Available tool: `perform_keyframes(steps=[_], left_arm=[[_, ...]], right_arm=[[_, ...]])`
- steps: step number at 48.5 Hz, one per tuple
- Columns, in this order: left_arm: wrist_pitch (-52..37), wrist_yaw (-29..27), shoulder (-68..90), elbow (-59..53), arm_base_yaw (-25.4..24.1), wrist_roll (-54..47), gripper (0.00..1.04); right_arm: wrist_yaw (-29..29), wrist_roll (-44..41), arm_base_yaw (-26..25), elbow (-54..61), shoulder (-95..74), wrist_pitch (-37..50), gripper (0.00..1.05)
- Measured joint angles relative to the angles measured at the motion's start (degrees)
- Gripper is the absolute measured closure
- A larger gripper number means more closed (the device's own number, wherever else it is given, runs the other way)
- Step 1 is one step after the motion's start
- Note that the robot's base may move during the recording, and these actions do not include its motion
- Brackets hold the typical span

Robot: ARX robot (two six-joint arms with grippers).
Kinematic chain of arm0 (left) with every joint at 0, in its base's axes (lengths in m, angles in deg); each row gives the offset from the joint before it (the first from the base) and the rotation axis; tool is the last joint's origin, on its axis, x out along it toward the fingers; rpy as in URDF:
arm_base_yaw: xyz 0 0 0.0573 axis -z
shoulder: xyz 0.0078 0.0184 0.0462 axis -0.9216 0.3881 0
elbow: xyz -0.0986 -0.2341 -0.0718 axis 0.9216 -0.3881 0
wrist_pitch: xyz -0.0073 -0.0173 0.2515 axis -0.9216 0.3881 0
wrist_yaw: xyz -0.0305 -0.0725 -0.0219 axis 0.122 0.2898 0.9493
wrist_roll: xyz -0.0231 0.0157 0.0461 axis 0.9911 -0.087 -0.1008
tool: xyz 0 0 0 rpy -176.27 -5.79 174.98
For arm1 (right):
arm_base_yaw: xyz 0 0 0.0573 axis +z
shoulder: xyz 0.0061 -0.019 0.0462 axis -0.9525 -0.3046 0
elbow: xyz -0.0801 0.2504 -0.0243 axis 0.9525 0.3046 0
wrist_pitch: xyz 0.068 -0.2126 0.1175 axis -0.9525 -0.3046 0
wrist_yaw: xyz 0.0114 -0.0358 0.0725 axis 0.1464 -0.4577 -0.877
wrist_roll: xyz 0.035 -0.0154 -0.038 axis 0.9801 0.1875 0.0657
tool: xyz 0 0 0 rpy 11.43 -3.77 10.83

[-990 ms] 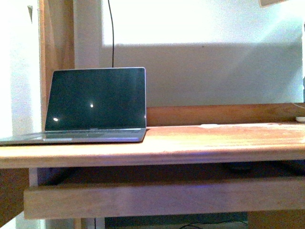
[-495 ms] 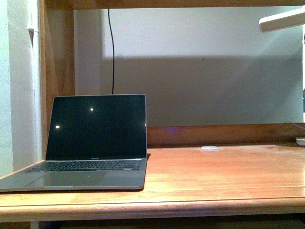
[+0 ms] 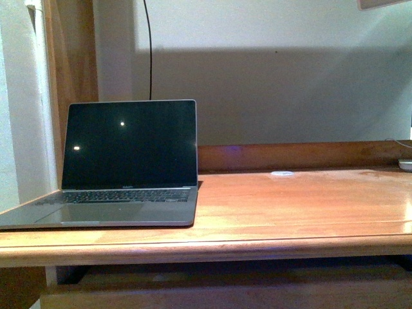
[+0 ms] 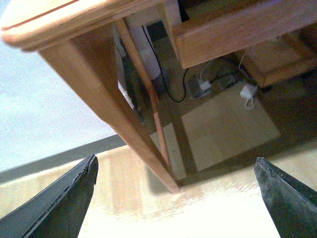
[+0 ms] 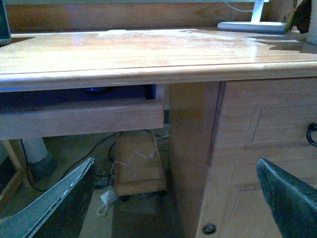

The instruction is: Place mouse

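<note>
- Worktop (image 3: 302, 206): bare wood right of laptop (image 3: 129, 154); suited as set-down spot.
- Left pincer (image 4: 174, 161), right pincer (image 5: 176, 161): both spread wide, empty, clear of the worktop.
- Mouse: not made out in any view; find first, then pinch across the sides.
- Versus half a second ago: laptop higher in front view, tray (image 3: 193, 296) beneath showing again.
</note>
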Motion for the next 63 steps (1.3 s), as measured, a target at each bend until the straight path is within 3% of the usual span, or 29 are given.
perform_keyframes(steps=[5, 18, 29, 37, 63], left_arm=[[-5.92, -0.98, 9.49, 2.89, 1.6, -14.67, 0.08], [-20.17, -1.64, 25.33, 4.81, 4.22, -41.13, 0.08], [-30.53, 1.99, 35.21, 8.02, 4.96, -58.14, 0.08], [-36.26, 5.44, 40.76, 11.06, 5.4, -61.77, 0.08], [-36.15, 7.85, 51.78, 19.58, 8.57, -59.84, 0.08]], right_arm=[[0.0, -0.02, 0.0, 0.0, 0.0, 0.0, 0.07], [0.0, -0.02, 0.0, 0.0, 0.0, 0.0, 0.07], [0.0, 0.0, 0.0, 0.0, 0.0, 0.0, 0.07], [0.0, -0.02, 0.0, 0.0, 0.0, 0.0, 0.07], [0.0, -0.02, 0.0, 0.0, 0.0, 0.0, 0.07]])
